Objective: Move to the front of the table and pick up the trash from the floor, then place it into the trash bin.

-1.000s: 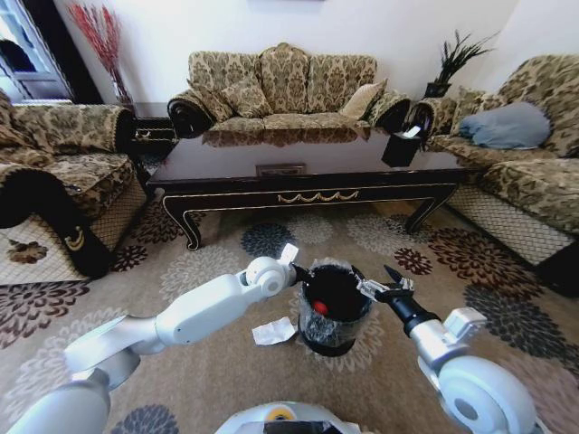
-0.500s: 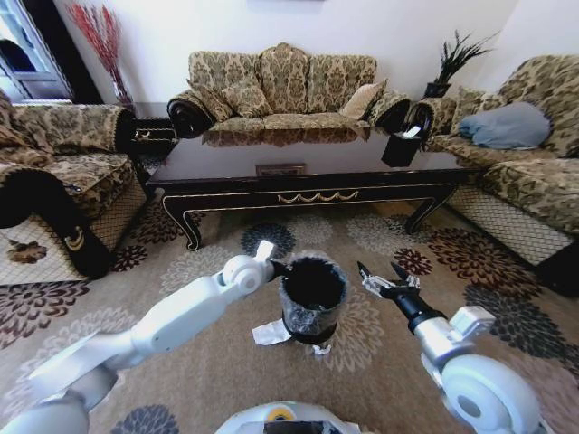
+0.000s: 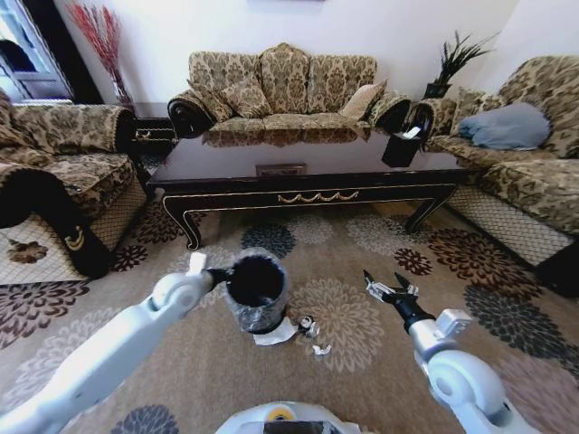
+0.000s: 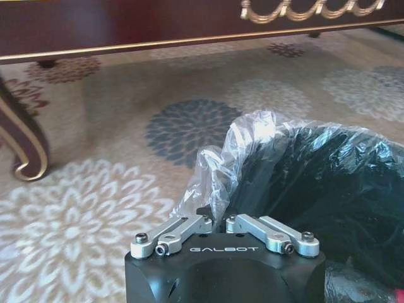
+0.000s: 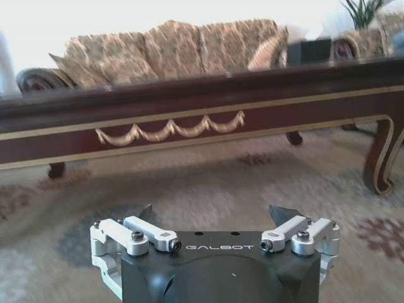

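The word "GALBOT" stands in pale letters on the black body of the left gripper (image 4: 214, 222) and of the right gripper (image 5: 218, 218).

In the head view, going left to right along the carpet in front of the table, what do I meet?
Left gripper → trash bin → crushed can → right gripper.

I see a three-seat patterned sofa (image 3: 283, 86) against the white wall (image 3: 163, 27), matching sofas at left (image 3: 54, 172) and right (image 3: 534, 154), a potted plant (image 3: 450, 65), red dried stems (image 3: 101, 41), and a grey cushion (image 3: 507, 125).
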Robot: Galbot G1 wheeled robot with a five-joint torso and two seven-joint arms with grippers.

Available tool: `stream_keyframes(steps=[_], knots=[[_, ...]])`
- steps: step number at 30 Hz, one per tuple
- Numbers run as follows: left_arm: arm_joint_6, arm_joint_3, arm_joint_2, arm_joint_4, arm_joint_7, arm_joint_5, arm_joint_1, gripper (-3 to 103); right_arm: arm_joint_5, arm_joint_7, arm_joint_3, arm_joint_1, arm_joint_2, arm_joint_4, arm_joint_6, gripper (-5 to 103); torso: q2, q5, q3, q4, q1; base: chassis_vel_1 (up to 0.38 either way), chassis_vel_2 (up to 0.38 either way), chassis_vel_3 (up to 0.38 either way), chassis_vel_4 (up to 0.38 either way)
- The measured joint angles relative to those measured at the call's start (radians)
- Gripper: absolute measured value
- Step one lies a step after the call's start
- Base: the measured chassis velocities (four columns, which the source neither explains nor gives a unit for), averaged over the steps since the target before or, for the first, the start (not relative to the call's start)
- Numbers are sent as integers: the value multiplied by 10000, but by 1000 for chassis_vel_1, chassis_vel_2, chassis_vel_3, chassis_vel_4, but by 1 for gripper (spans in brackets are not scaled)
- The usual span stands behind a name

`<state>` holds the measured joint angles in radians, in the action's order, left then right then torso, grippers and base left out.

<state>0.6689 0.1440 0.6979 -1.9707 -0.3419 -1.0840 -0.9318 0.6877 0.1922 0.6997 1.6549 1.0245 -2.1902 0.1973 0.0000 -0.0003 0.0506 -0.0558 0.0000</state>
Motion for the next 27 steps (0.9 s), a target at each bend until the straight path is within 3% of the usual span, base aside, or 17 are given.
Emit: stream_keyframes(steps=[7,12,21,24,27], knots=[[-142,1702,42,-450,106,130,-1382,4,-1223,-324,-556,-51,380,1158,-343,100,0,1,-1,-2,0,0,0,0,0],[-184,3313,386,-984,281,510,-3032,4,-1963,-572,-1266,-367,826,2749,-828,100,0,1,-1,4,-1,0,0,0,0],[-187,4085,538,-1234,235,293,-3491,4,-2983,-774,-2356,-1015,1914,4468,-1225,100,0,1,-1,0,0,0,0,0,0],[-168,4218,534,-1375,152,133,-3567,4,-3455,-964,-2841,-1076,1891,4852,-1369,100,0,4,0,0,-1,0,0,0,0],[-122,4346,463,-1543,34,-20,-3683,4,-4064,-1349,-3625,-1174,1445,5356,-1695,100,0,4,0,0,0,0,0,0,0]])
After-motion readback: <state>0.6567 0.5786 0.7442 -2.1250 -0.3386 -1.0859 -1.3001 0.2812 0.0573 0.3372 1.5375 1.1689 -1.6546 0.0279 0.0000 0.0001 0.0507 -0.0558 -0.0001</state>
